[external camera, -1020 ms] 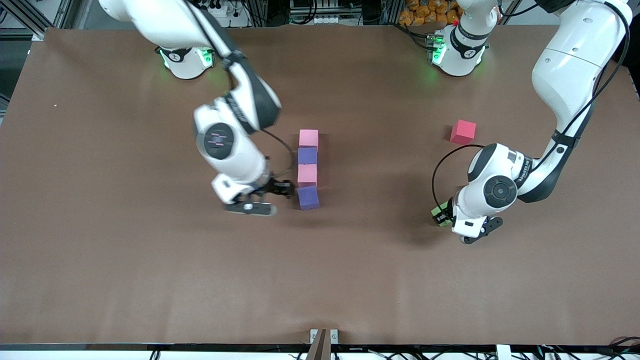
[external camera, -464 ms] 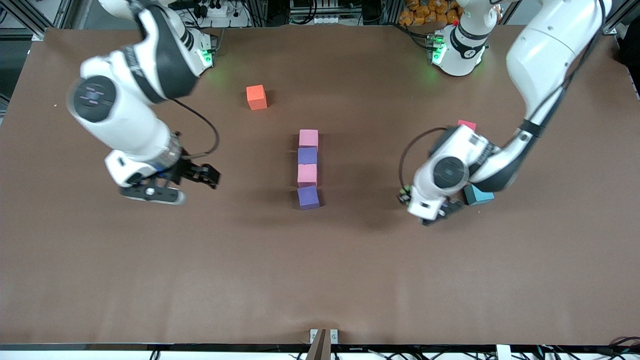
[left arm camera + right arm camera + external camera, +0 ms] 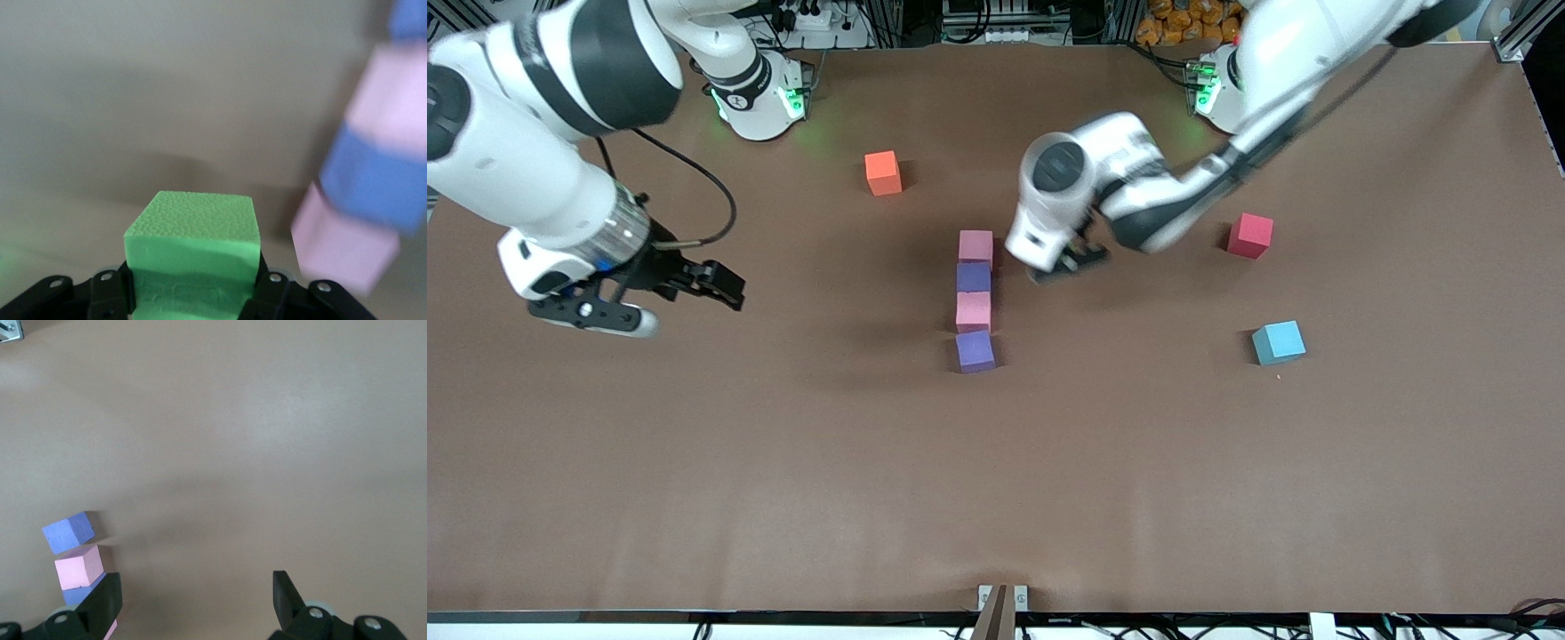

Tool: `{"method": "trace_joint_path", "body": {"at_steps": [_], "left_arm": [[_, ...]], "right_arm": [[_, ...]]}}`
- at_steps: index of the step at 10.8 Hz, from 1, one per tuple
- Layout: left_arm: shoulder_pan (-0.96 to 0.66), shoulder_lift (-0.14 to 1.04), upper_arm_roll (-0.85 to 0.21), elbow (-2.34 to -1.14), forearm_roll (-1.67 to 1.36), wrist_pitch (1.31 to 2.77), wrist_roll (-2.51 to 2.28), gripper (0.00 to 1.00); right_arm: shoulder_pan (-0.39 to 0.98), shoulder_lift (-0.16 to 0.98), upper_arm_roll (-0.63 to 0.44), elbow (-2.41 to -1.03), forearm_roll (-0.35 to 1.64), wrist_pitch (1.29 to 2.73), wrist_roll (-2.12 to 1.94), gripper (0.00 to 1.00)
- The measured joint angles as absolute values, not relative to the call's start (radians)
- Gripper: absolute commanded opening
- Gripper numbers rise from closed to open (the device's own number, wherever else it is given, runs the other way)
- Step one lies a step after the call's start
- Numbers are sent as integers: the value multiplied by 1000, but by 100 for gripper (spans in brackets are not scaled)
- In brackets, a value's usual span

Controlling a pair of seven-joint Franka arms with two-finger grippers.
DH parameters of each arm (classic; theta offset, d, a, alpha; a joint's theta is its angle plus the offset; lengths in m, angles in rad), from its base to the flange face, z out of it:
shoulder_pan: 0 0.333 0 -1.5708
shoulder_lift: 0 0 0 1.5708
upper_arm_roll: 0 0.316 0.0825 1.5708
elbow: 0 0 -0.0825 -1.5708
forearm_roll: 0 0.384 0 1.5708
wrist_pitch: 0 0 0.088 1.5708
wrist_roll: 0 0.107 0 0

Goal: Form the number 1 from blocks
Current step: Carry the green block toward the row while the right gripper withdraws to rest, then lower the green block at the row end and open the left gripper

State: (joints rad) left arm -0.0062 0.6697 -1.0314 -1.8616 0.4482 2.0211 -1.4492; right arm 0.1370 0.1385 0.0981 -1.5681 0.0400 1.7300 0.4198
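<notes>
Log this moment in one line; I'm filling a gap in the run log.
left gripper: shut on green block, over table beside block column | right gripper: open, empty, drawing away high over table | column: four blocks

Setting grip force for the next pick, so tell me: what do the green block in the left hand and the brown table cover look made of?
Green block: probably soft foam, matte; its top is finely pebbled and its face shows a wavy crease where the left hand grips it. Table cover: looks like a matte brown sheet, maybe paper or fabric, with faint ripples and no glare; which one is unclear.
</notes>
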Motion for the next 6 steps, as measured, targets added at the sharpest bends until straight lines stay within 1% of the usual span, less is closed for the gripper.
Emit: {"method": "trace_joint_path", "body": {"at_steps": [3, 5, 6], "left_arm": [[-220, 678, -1025, -1885, 446, 2098, -1518, 0], [-312, 679, -987, -1921, 461, 2147, -1555, 0], [-327, 683, -965, -1934, 471, 2169, -1555, 0]], "right_arm": [[115, 137, 58, -1528, 37, 1697, 332, 100], [102, 137, 23, -1521, 37, 1699, 283, 100], [90, 135, 20, -1506, 37, 1699, 251, 100]]}}
